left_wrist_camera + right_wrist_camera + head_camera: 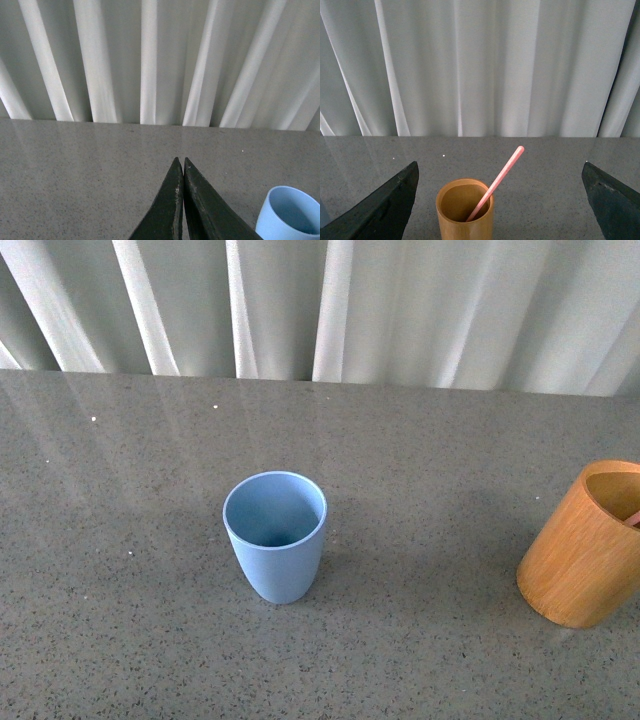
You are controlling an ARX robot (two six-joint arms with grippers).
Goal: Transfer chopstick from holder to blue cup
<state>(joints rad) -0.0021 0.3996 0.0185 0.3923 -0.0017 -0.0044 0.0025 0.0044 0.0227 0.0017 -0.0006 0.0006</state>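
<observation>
Leaning in the holder [465, 220], the chopstick [496, 182] showed as a long, thin, straight salmon-pink stick with a rounded upper tip. Its lower end was down inside the holder, its shaft rested against the thick rim, and a good part of its length rose at a slant above the mouth. The holder itself was an orange-brown, wood-grained cylinder that stood upright on the grey speckled table [120, 640], at the far right of the front view and partly cut off by the edge. Only a small pink sliver of the stick could be seen inside it there. The blue cup [275, 535], a plain light-blue tumbler that narrowed toward its base, stood upright near the middle of the table, well apart from the holder and to its left. Nothing could be seen inside the cup. The right gripper [500, 165] was on the near side of the holder with its dark jaws spread wide. One jaw stood to either side of the holder, neither touched it or the chopstick, and they gripped nothing. The left gripper [180, 161] hung over bare table with its jaws pressed together tip to tip and nothing between them, the blue cup just off to its right. A pleated white curtain [400, 310] hung along the far edge of the table.
</observation>
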